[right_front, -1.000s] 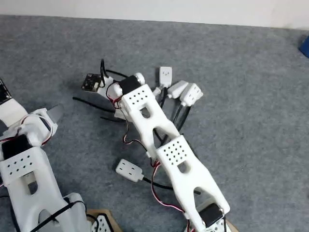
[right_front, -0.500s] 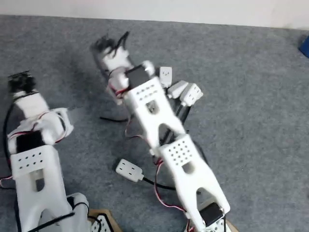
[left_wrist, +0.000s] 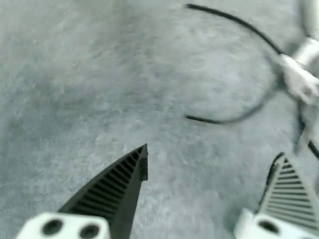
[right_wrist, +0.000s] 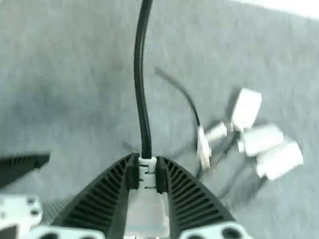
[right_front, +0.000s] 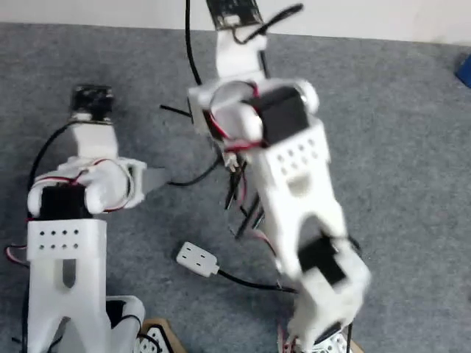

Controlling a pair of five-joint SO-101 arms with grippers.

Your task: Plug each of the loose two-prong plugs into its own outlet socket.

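One grey carpet [right_front: 397, 147], white wall [right_front: 368, 15], outlet socket [right_front: 197, 259].

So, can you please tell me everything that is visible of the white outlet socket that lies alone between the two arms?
The white outlet socket is a small oblong block with rounded corners, seemingly smooth plastic. Small dark slots show on its upper face. It lies flat and aslant on the grey carpet. A black cable leaves one end and runs off under the right arm. Nothing is plugged in, and no jaws touch it.
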